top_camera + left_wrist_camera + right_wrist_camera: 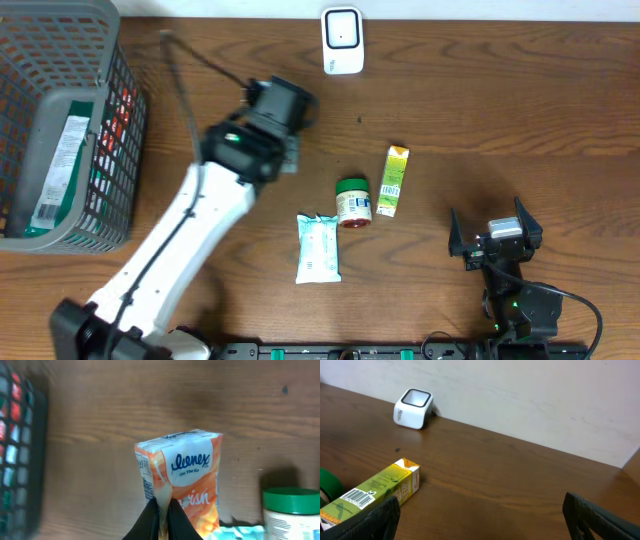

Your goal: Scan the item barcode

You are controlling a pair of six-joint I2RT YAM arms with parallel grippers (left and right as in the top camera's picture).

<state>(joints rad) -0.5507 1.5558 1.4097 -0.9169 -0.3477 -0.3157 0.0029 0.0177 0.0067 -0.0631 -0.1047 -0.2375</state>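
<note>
orange and white tissue pack (187, 475)

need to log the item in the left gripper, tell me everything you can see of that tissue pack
The tissue pack is a soft, glossy plastic pocket pack, orange and white, with blue "Kleenex On The Go" lettering on its face and a panel of small print on its left side. A barcode can be made out. The left gripper is shut on its near edge, creasing the wrap. The wooden table lies behind it, and nothing else seems to touch it.
</note>
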